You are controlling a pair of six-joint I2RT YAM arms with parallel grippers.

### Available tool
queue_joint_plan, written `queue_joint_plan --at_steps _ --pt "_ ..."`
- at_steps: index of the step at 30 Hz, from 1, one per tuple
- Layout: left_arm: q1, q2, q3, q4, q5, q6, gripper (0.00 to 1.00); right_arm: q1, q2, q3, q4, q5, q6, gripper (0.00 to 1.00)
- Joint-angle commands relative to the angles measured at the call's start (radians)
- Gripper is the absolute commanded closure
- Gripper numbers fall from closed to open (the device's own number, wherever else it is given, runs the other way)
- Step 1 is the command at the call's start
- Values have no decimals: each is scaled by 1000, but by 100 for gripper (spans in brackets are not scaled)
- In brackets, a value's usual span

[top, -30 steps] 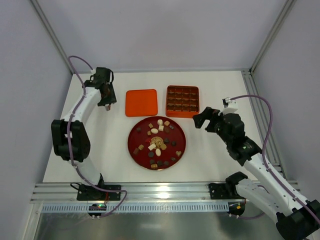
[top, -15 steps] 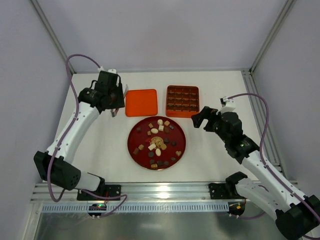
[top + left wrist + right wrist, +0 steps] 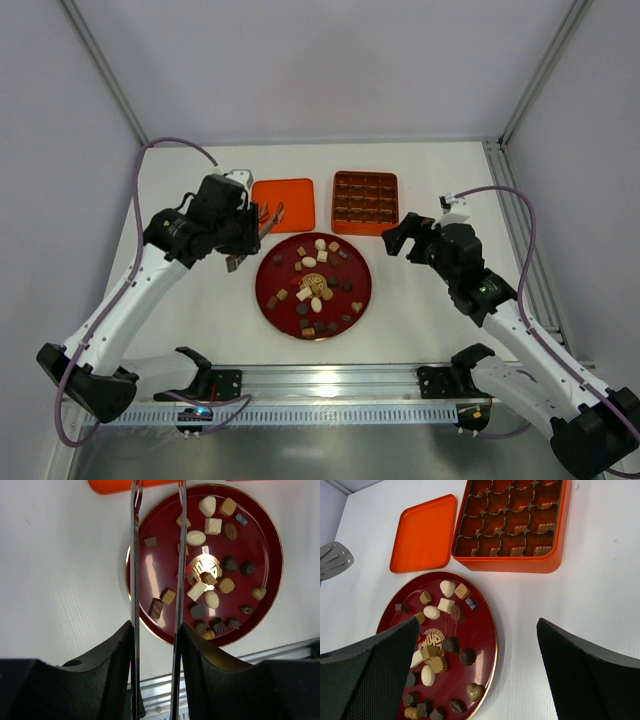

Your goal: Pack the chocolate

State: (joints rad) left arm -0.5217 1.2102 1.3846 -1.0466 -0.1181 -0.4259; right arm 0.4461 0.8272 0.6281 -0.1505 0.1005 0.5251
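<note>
The left gripper (image 3: 272, 212) hung above the far-left rim of the plate (image 3: 364, 272). Its two long thin blades stood apart with nothing between them. In the left wrist view they pointed past the plate's left side toward the orange lid (image 3: 295, 205), which lay flat just beyond the plate, on its far-left side.

The chocolate (image 3: 310, 292) was all on the plate. Dark, tan and cream pieces were scattered over it, thickest around the gold emblem at its middle and along its near rim. No piece was seen off the plate, and neither gripper held one.

Beyond the plate on its far-right side, close to its rim but not touching, sat the orange box (image 3: 505, 564). Its brown grid insert was bare. Every cell that the top and right wrist views showed was empty, though the right wrist view cut off the farthest row.

To the right of the plate, clear of its rim, the right gripper (image 3: 400, 236) hovered with its jaws spread wide and nothing in them.

By this layout the packing had not begun. The box was uncovered and ready, but no sweet had gone into it. The whole job was left: picking each piece from the plate, setting it in a cell, and probably putting the lid on at the end.
</note>
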Motion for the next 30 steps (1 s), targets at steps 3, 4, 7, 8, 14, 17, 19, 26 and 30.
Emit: queue_joint_plan --at_steps 3,4,7,8,14,17,19,26,30 --pt "-89 -80 -85 -35 38 -36 60 3 -2 27 34 2 9 0" --pt "-99 -86 -113 -30 43 -46 60 3 -2 25 34 5 9 0" --pt "-133 -101 -159 -17 49 -62 60 3 -5 25 26 7 9 0" --pt "-144 -101 -168 -13 49 -68 60 3 -5 24 25 7 9 0" --pt "-189 -80 -208 33 41 -86 60 3 -11 24 14 2 9 0" --pt "-202 -64 -226 60 46 -94 60 3 -23 16 15 4 7 0" --pt "-210 -57 -239 74 40 -99 60 3 -30 9 12 4 7 0" --pt "-233 -3 -265 128 17 -111 60 3 -34 7 8 1 4 0" --pt "-238 20 -277 151 3 -119 60 3 -40 4 8 2 6 0"
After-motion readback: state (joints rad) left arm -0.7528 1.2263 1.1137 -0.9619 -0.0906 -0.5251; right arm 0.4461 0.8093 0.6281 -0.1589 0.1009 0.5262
